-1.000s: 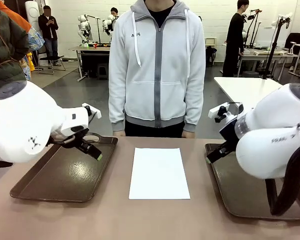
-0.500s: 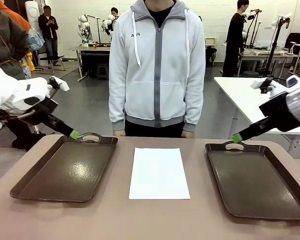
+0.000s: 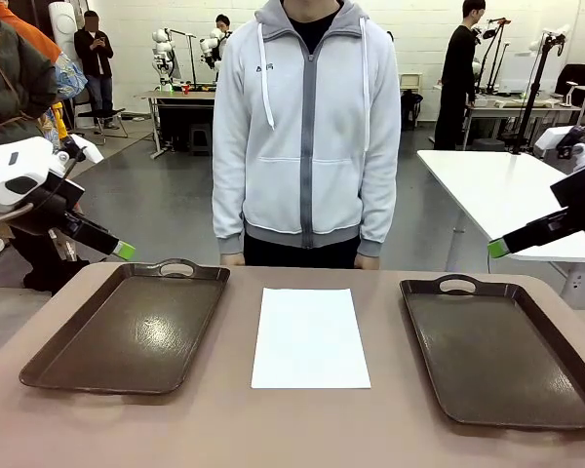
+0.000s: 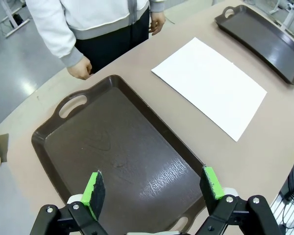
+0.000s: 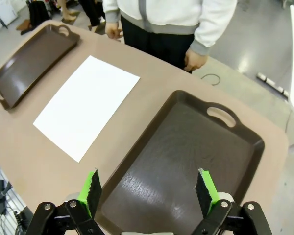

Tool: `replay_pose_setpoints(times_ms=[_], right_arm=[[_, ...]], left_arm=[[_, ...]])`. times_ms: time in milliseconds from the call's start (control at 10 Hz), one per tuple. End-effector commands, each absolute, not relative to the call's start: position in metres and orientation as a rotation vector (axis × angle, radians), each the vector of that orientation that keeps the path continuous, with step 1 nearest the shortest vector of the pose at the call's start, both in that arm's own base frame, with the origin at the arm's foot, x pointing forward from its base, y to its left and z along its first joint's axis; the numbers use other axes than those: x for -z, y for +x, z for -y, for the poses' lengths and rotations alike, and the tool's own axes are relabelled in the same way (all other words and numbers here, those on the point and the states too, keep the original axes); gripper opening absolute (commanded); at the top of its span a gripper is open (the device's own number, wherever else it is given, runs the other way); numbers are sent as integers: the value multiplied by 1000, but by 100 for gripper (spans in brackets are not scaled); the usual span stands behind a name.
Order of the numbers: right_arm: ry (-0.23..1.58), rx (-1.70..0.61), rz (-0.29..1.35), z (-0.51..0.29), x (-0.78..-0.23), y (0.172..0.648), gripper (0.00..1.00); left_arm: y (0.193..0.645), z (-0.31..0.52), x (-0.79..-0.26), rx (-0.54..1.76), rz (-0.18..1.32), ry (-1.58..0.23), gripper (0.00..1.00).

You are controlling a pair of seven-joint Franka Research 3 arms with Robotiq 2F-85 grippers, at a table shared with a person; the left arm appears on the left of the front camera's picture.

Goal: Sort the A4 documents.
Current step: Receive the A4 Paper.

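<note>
Nearest us, the tan table (image 3: 273, 429) carried the A4 documents (image 3: 310, 337), which we saw as a single white sheet or a flush stack; we could not tell which. They lay flat at the middle, short edge toward us, between two dark brown trays and touching neither. The left tray (image 3: 127, 336) and the right tray (image 3: 502, 356) sat flat on the table, each with a handle at its far end. Farther back, the left gripper (image 3: 122, 251) hung in the air past the left tray's far left corner, and in its wrist view we saw its jaws spread wide, gripping nothing, with that tray below them. The right gripper (image 3: 497, 248) hovered likewise above and beyond the right tray's far end, jaws wide apart and free, looking down on that tray. At the far edge stood a person in a pale grey zip jacket, one hand (image 3: 232, 259) and the other hand (image 3: 368, 261) low by the table's edge.
</note>
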State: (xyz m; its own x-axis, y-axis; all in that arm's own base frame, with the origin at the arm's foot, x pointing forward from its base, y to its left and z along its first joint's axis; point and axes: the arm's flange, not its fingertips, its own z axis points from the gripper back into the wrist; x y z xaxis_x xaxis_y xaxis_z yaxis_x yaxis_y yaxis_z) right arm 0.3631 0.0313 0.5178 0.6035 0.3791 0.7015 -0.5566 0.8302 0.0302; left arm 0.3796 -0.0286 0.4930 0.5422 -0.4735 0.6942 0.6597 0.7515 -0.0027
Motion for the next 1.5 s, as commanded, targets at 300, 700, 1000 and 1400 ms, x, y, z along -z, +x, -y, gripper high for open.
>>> replay_pose_setpoints(times_ms=[300, 700, 1000, 1400], right_arm=[[232, -549, 730, -18, -514, 355, 100], [220, -555, 725, -22, -514, 354, 100], [246, -537, 739, -24, -520, 360, 100], [246, -537, 739, -24, -520, 360, 100]], left_arm=[[334, 23, -467, 729, 707, -361, 100], [334, 22, -469, 759, 725, -415, 100], [365, 23, -498, 739, 710, -397, 100], [365, 23, -498, 739, 710, -397, 100]])
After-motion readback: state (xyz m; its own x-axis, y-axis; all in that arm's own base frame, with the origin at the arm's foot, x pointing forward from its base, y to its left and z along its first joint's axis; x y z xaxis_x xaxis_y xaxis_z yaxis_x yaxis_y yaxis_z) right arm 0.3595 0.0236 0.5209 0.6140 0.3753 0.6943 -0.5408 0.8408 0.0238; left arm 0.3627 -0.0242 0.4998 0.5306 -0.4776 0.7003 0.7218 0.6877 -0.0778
